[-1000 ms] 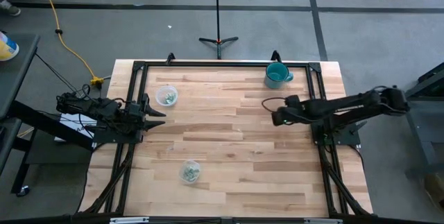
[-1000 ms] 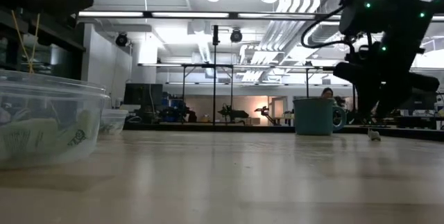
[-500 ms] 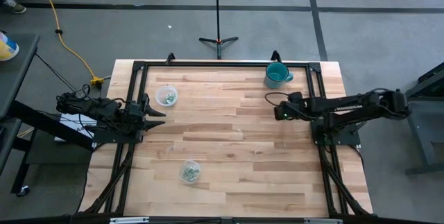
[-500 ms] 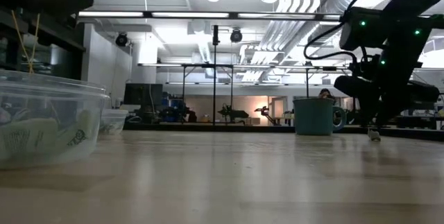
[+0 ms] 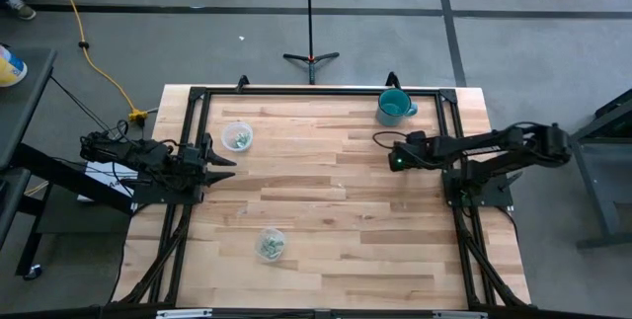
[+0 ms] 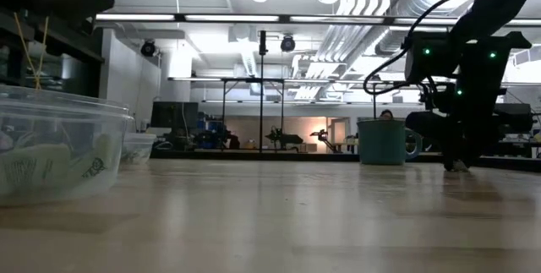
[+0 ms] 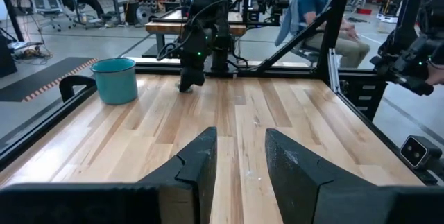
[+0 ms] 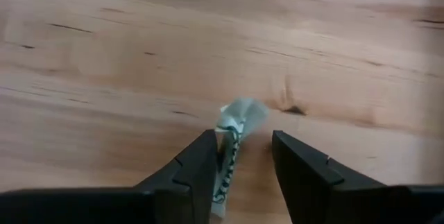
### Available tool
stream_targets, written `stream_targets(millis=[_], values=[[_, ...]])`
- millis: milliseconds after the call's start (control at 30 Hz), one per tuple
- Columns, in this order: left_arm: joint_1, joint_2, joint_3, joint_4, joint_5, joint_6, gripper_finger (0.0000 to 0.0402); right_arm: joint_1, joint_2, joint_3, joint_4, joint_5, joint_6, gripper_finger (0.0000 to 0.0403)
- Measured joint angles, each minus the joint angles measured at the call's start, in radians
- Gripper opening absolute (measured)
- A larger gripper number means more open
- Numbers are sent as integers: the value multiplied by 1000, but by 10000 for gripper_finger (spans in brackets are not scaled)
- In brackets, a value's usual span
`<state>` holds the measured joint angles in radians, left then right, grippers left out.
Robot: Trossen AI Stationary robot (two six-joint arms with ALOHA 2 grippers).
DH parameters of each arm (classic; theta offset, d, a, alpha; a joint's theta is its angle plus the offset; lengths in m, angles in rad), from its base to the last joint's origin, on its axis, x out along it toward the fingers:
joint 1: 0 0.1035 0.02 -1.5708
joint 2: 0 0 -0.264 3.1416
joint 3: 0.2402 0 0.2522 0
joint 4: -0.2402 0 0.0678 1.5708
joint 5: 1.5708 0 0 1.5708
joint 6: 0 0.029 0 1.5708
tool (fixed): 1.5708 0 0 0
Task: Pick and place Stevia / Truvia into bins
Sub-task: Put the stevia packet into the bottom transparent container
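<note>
- I count two bins on the surface (image 5: 326, 191): one (image 5: 237, 137) at the far side from the mug (image 5: 393, 108), level with it, and the other (image 5: 270, 244) nearer the front edge, well apart from the mug.
- Both bins hold pale green sachets; I cannot count how many are inside either one.
- One mug, teal, stands at the back edge of the surface.
- One loose sachet (image 8: 232, 141) lies crumpled on the wood just in front of the mug, under my right gripper (image 5: 397, 162).
- My right gripper is down at the surface a short way in front of the mug. Its fingers (image 8: 184, 172) are narrowly parted, with the sachet standing between them; it touches the one finger, and a gap shows to the other.
- My left gripper (image 5: 219, 162) waits at the surface's edge opposite the mug, beside the first bin. Its fingers (image 7: 198, 161) stand a little apart, holding nothing.
- More than one person (image 7: 326, 9) is in the room beyond the surface.
</note>
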<state>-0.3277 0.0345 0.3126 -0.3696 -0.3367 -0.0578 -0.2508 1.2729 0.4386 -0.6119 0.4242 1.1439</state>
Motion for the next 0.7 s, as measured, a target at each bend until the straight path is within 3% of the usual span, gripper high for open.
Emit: stream_targets(millis=[133, 300, 367, 500, 633, 700], values=[[0, 0, 0, 0, 0, 0, 156, 4, 17, 1, 8, -6, 0, 102], [0, 0, 0, 1, 0, 0, 156, 39, 20, 7, 62, -21, -43, 17], [0, 0, 0, 0, 0, 0, 156, 71, 22, 20, 137, -50, -71, 10], [0, 0, 0, 0, 0, 0, 156, 195, 22, 56, 452, -60, -163, 8], [0, 0, 0, 0, 0, 0, 156, 356, 67, 99, 931, -37, -362, 6], [0, 0, 0, 0, 1, 0, 156, 428, 123, 148, 1062, -18, -471, 3]])
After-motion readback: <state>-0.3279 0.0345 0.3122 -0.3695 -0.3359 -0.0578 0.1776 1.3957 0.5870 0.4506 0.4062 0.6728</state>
